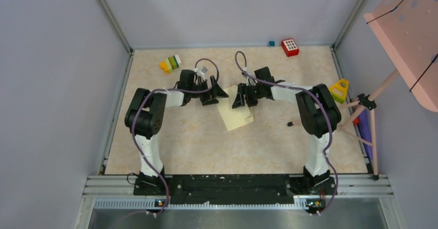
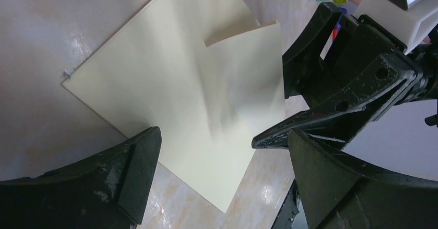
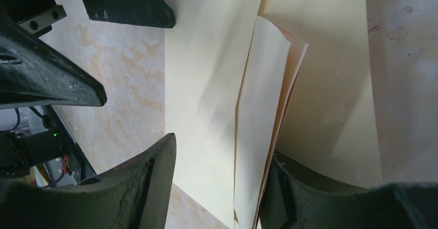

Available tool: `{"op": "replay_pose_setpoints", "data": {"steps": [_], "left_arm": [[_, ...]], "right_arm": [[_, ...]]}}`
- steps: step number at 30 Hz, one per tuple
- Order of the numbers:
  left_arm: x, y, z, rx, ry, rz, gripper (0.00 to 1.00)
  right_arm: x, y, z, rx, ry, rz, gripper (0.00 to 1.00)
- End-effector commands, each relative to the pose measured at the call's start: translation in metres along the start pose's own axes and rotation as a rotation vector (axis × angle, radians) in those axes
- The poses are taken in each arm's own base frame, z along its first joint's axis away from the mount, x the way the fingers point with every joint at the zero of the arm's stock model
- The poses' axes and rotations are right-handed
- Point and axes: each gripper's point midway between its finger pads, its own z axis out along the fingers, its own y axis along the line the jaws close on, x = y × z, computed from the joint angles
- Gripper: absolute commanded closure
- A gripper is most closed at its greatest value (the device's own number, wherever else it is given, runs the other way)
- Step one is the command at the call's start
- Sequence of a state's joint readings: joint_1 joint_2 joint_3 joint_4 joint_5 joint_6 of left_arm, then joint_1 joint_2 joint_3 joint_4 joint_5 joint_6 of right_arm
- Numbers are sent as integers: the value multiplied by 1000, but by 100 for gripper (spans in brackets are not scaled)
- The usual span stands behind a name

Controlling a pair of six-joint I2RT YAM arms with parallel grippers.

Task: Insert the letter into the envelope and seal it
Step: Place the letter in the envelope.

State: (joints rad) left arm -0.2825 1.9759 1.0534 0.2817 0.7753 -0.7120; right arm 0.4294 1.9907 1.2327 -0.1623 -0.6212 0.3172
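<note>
- left tool: fingers apart, at the envelope left edge; contact unclear
- envelope: flat mid-worktop, between both tools, far corner hidden under right tool
- right tool: fingers spread, raised cream fold standing between them; flap or letter, cannot tell

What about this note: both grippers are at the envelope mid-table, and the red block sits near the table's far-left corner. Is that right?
One slip: the red block sits near the far-right corner, not the far-left, as the top external view shows. The left gripper and right gripper are indeed at the envelope mid-table.
</note>
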Motion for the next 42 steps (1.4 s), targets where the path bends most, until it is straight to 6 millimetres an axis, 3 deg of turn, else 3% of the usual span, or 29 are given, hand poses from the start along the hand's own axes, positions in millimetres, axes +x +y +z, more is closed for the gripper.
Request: {"op": "replay_pose_setpoints", "data": {"steps": [1,9,20,29,37,40,42], "left_arm": [[-6,16,12,-122,-6,51,2],[10,47,18,-268,47,73,12],[16,48,23,-280,95,122,13],[13,40,25,-253,113,159,10],[9,34,26,-237,114,195,7],[7,32,26,-234,112,208,4],[4,29,25,-231,107,222,2]], "right_arm": [[-8,8,-7,0,-12,-32,45],[-28,6,-27,21,-45,-64,44],[-51,-6,-50,80,-105,-94,46],[-51,-28,-43,154,-102,-105,58],[-50,-38,-35,170,-101,-112,90],[-49,-41,-31,170,-97,-103,99],[-48,-43,-29,169,-93,-95,100]]}}
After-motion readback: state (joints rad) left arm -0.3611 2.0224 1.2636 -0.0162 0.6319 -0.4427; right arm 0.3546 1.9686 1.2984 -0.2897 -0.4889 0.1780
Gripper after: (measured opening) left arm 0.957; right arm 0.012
